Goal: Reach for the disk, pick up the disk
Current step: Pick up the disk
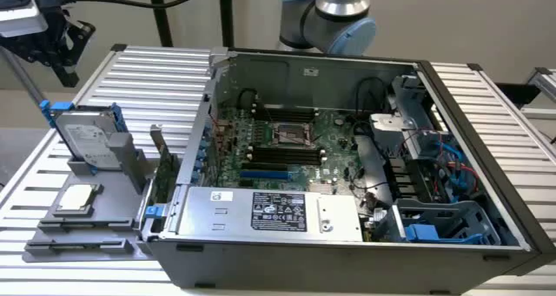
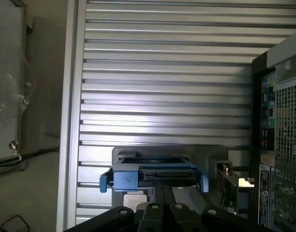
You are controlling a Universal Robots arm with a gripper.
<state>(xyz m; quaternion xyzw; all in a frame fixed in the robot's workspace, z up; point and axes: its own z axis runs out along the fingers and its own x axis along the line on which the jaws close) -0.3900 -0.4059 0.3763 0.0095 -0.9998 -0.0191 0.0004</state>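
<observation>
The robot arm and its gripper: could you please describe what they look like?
The arm has silver-grey tubular joints with pale blue caps. The gripper is black, mounted on a white wrist unit, with black cables trailing from it.

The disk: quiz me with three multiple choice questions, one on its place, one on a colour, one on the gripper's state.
1. The disk stands: A in the grey holder at the exterior view's left of the computer case; B inside the case; C on the floor.
2. Its rails are: A red; B blue; C yellow.
3. The gripper has its jaws: A wide open; B clamped on the disk; C shut, empty.
Answers: A, it stands in the holder outside the case; B, blue plastic frames it; C, the jaws meet, apart from the disk.
</observation>
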